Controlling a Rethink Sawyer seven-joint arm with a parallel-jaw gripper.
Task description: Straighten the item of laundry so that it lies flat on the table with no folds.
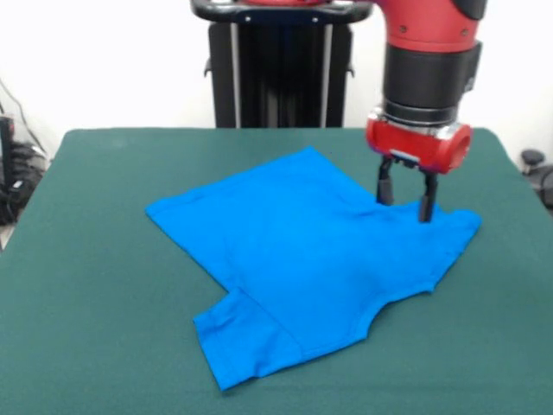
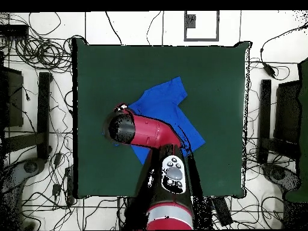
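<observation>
open jaws [image 1: 405, 206] above t-shirt [image 1: 294, 259]

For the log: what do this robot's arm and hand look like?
The thick red and black arm is built of cylindrical segments: a glossy red shell, then a black collar, then a red wrist ring. Below it sits the small hand with two thin black fingers. From overhead, a grey button panel shows on the arm.

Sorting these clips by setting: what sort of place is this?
Probably a robotics lab. A red and black robot arm works over a large dark green felt-topped table holding only a bright blue T-shirt, and loose black cables sprawl across the white tiled floor around it.
</observation>
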